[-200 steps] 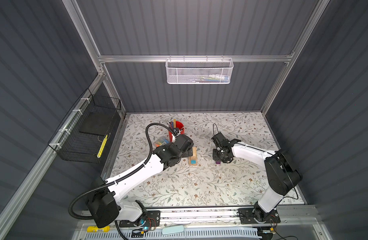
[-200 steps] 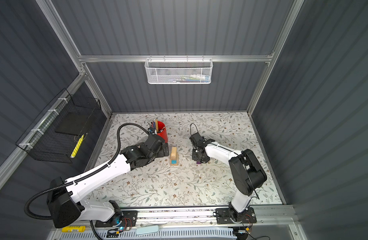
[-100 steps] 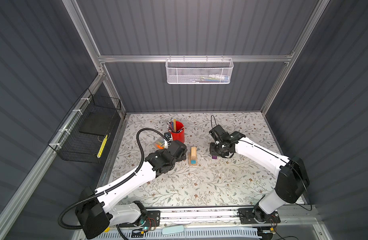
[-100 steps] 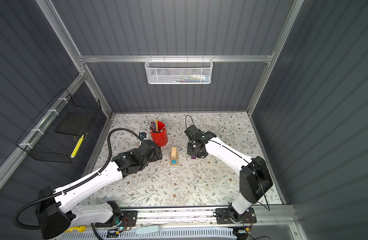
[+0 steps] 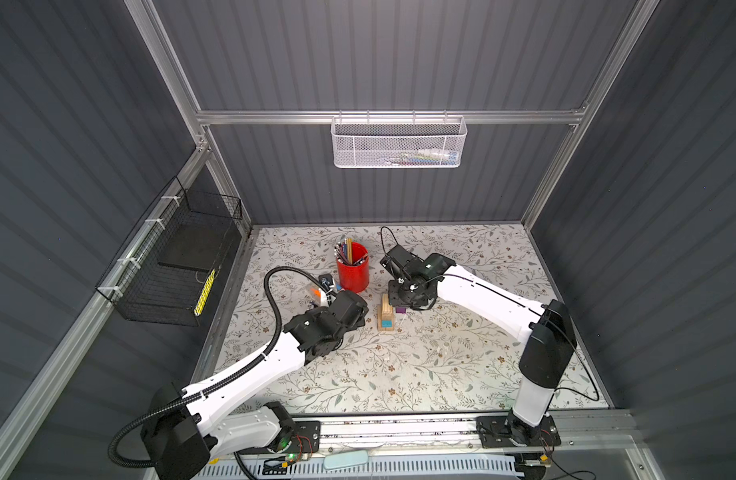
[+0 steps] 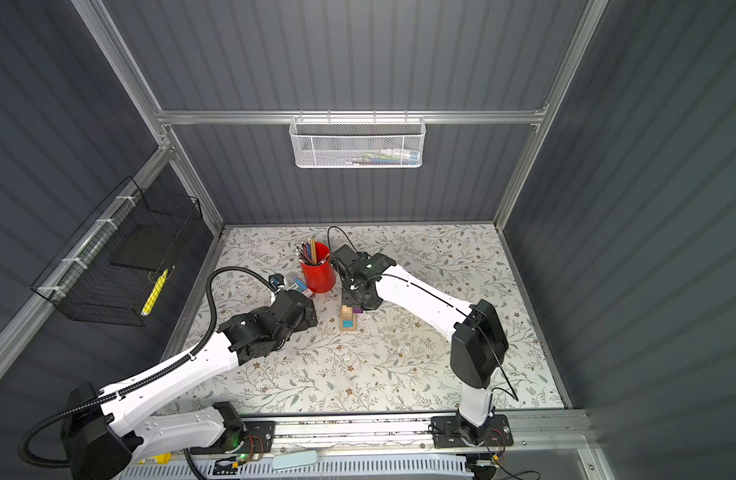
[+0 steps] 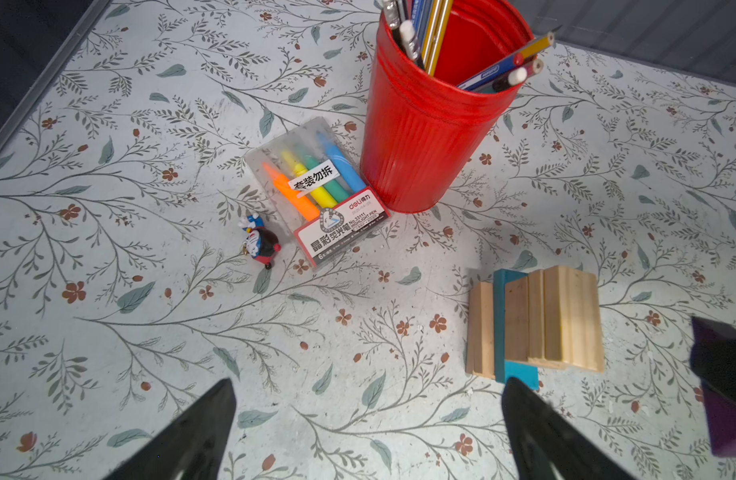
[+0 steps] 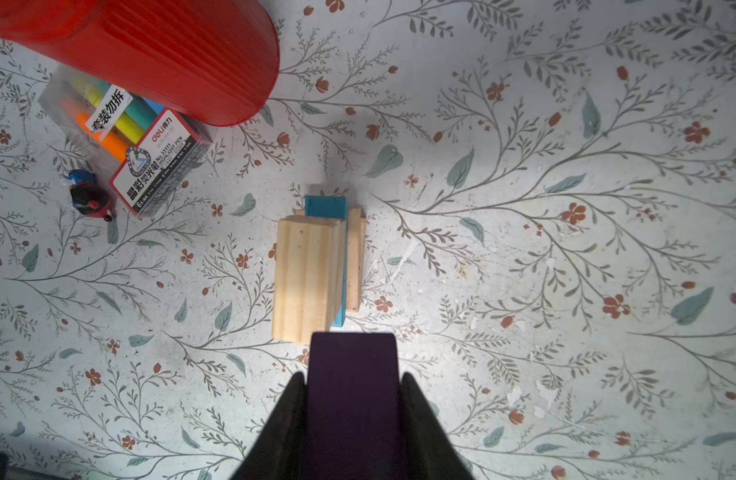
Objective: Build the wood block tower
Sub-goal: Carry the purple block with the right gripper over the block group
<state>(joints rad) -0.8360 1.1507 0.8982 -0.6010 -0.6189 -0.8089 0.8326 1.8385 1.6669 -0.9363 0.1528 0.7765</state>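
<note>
We list:
- 1 floral-print table cover (image 5: 420,365), pale, with leaf sprigs and small red flowers.
- 1 red ribbed cup (image 7: 424,137), upright, holding pencils (image 7: 499,70).
- 1 clear pack of highlighters (image 7: 320,195), lying flat just beside the cup's base; 4 colours show: orange, yellow, green, blue.
- 1 small toy figure (image 7: 260,243), blue, black and red, next to the pack.
- 1 white mesh basket (image 5: 399,143) on the back rail; its contents are too small to tell.
- 1 black wire basket (image 5: 171,266) on the left wall, with a yellow strip (image 5: 204,291) inside.
</note>
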